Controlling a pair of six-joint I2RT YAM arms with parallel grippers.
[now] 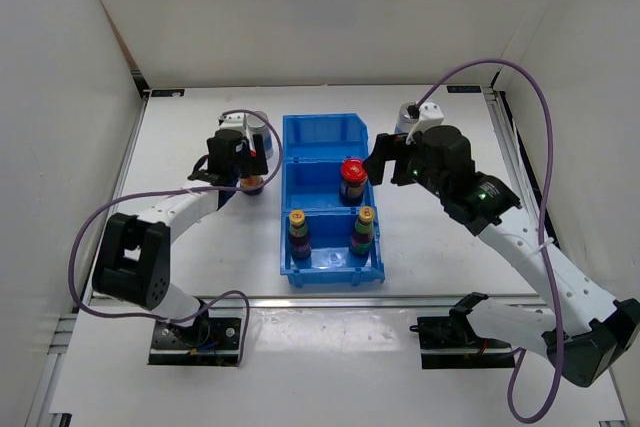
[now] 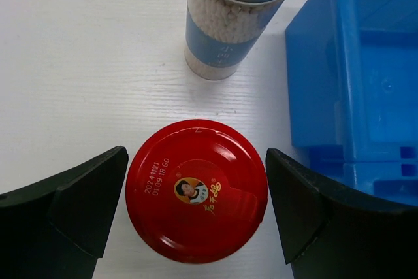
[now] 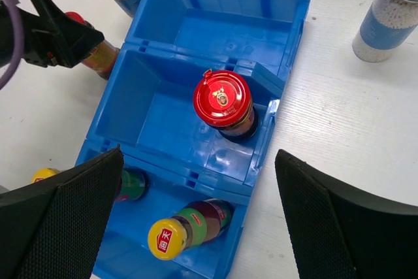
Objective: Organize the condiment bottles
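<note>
Left wrist view: squat red-lidded jar (image 2: 196,191), portrait logo, date stamp, body seemingly dark.

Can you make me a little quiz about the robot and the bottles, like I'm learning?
1. True or false: the far compartment of the blue bin is full.
2. How many yellow-capped bottles stand in the bin's near compartment? A one, B two, C three.
3. Fill the gap: the open left gripper has a finger on each side of a ___-lidded jar on the table.
Key: 1 false; 2 B; 3 red.
</note>
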